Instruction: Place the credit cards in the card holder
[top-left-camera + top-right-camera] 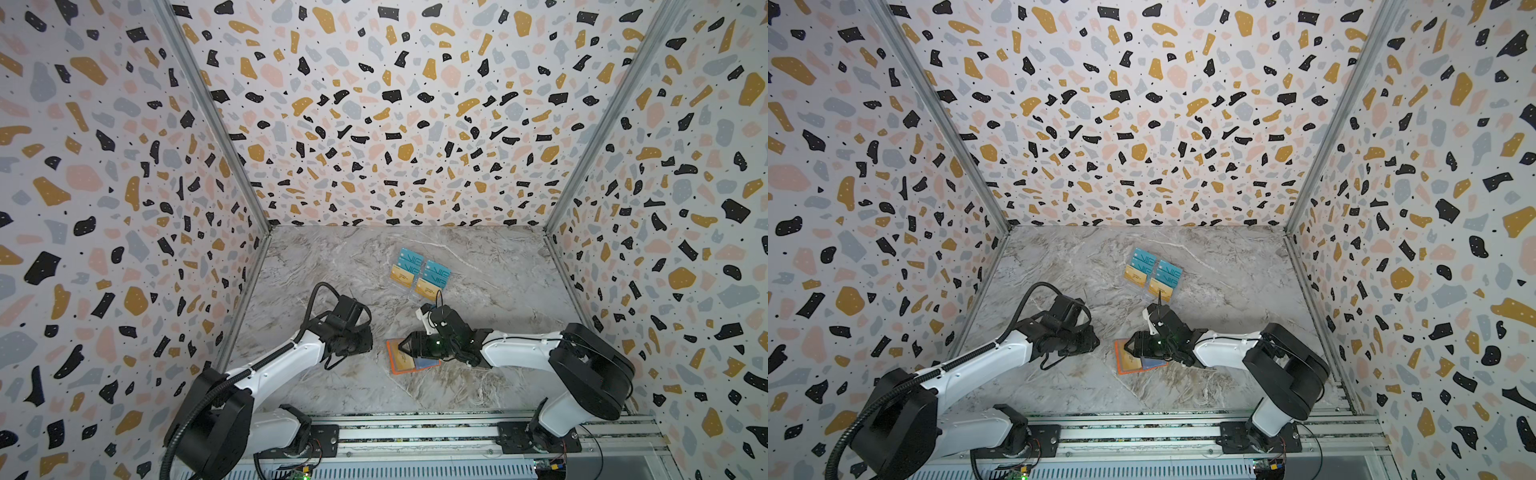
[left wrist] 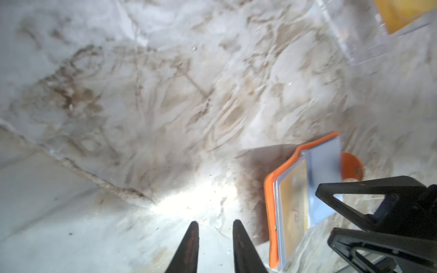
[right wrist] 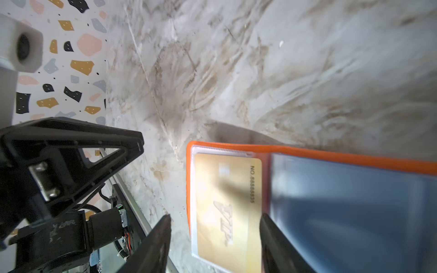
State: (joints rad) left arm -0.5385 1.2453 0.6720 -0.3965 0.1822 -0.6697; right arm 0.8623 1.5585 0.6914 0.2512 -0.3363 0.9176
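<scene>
The card holder (image 3: 331, 156) lies open and flat on the table (image 1: 332, 266), nearer to its front edge than to its back edge and about midway between the side edges, so both arms can reach it. One of the credit cards (image 3: 227, 201) already sits inside the clear sleeve of one page, and the other page looks empty. The right gripper (image 3: 215, 216) hangs low over this page with its jaws spread wide, one on each side of the card. It pinches nothing, and I judge that it has let the card go or is steadying the page. The left gripper (image 2: 215, 223) waits just beside the holder's outer edge with only a narrow gap between its jaws and nothing in them, probably ready to keep the cover down. Two more gold cards (image 1: 402, 276) stand with teal cards (image 1: 409, 257) in the clear rack (image 2: 350, 47), nearer the back edge.
</scene>
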